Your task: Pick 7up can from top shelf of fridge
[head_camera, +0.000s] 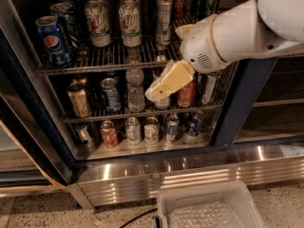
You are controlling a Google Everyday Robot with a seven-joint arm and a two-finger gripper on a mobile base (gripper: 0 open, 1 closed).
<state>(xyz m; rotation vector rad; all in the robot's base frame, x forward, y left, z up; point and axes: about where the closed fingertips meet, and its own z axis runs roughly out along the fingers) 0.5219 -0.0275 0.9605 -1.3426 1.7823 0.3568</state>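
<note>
Two 7up cans stand side by side on the top shelf (102, 61) of the fridge (236, 101), one on the left (98, 23) and one on the right (129, 23). Both are whitish with green lettering. My gripper (160, 85), cream-coloured on a white arm, hangs in front of the middle shelf. It is below the top shelf's front rail and down to the right of the right 7up can. It holds nothing that I can see.
A blue Pepsi can (53, 41) stands at the top shelf's left, a slim silver can (163, 18) to the right of the 7up cans. Bottles and cans fill the two lower racks. A steel base panel (190, 170) and a white bin (209, 208) lie below.
</note>
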